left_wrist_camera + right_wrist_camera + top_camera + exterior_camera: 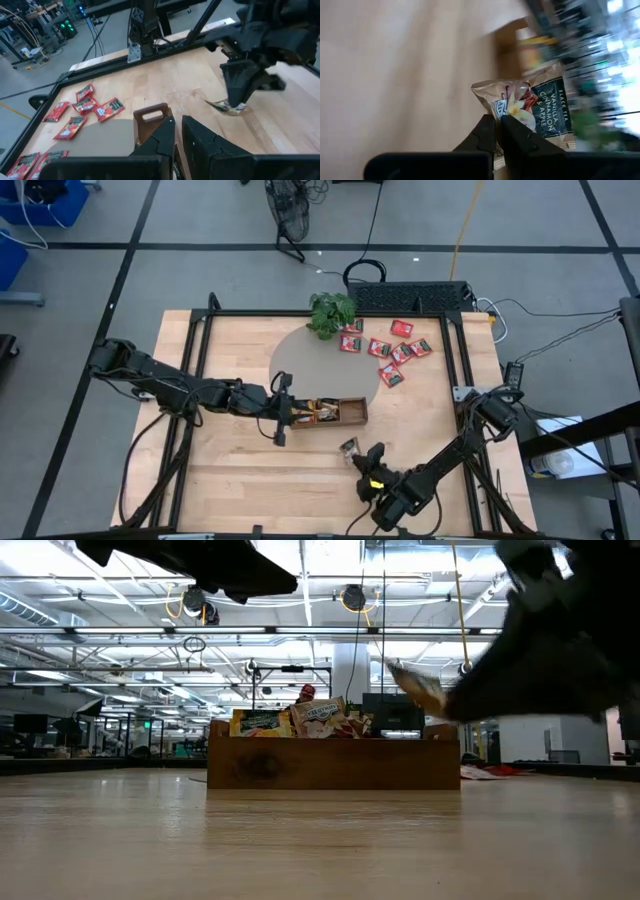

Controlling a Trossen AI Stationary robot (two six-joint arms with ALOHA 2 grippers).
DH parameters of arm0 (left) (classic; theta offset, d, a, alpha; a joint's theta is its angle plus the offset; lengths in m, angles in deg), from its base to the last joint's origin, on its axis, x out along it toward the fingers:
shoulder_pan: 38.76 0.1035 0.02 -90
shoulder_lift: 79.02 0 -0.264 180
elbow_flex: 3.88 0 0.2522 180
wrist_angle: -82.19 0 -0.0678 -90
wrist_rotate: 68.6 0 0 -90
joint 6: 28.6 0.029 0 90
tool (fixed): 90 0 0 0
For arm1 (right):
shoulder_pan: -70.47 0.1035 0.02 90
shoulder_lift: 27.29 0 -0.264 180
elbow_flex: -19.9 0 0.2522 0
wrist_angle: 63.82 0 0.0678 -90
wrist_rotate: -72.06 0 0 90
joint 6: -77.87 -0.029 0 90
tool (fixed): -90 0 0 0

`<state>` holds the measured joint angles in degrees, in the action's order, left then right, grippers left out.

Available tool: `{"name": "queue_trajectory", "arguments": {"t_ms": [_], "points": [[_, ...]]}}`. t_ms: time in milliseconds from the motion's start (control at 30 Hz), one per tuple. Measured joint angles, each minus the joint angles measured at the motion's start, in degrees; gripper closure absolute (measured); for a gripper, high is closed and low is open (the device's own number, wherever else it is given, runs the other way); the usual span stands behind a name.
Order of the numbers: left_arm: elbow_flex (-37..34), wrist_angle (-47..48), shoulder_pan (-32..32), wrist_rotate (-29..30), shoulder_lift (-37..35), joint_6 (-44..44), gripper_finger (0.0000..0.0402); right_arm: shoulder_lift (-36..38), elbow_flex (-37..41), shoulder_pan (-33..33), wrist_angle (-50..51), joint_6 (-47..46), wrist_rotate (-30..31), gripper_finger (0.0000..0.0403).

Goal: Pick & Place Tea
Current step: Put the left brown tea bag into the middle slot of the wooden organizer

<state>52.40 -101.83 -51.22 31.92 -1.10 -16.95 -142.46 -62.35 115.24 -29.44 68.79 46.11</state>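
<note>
A beige and dark green tea packet (530, 107) is in my right gripper (497, 120), which is shut on it near the table's front, a little in front of the wooden tray (345, 412). The low view shows the packet (418, 688) tilted in the air. The tray (330, 762) has several packets standing in it. More red tea packets (392, 345) lie flat at the far right, partly on a round grey mat (305, 365). My left gripper (281, 418) hovers slightly open at the tray's left end, nothing visible between its fingers (165, 135). My right gripper pinches the packet's crinkled edge (506, 114) between its two fingers. The fingers (239, 95) slant down at it from the table's near right side. The packet sticks out beyond the fingertips, tilted and lifted clear of the table.
A leafy potted plant (331, 312) stands at the far edge of the mat. A black frame (200, 370) rims the table. Bare wood (250, 470) lies in front of the tray at the near left.
</note>
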Motion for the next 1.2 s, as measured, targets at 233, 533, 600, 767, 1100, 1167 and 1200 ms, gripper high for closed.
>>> {"name": "queue_trajectory", "arguments": {"t_ms": [233,533,600,767,1100,1167,1200], "points": [[0.0,-4.52,-0.01,0.0,0.02,-0.15,0.036,0.07,-0.02,-3.27,-3.44,6.94,12.7,0.0397],[0.0,-11.69,0.02,-0.02,0.0,-7.95,0.036,0.15,-0.09,-11.59,-10.01,13.38,15.44,0.0397],[0.0,-11.3,-0.01,-0.11,0.0,-9.01,0.036,0.15,-0.11,-12.86,-13.05,16.58,15.45,0.0398],[-0.03,-10.18,0.39,0.63,1.76,-11.65,0.036,0.24,-0.13,-14.89,-22.72,29.1,9.18,0.0398],[0.02,-7.79,1.11,4.13,1.61,-15.17,0.036,0.26,9.52,-15.05,-60.88,49.8,-9.55,0.0398],[0.02,-5.32,1.59,4.04,1.64,-19.12,0.036,0.26,11.27,-15.09,-65.98,54.25,-7.74,0.0398],[0.02,-3.86,2.02,3.89,1.64,-22.77,0.0359,0.26,11.88,-15.07,-67.59,55.73,-7.04,0.0398]]}}
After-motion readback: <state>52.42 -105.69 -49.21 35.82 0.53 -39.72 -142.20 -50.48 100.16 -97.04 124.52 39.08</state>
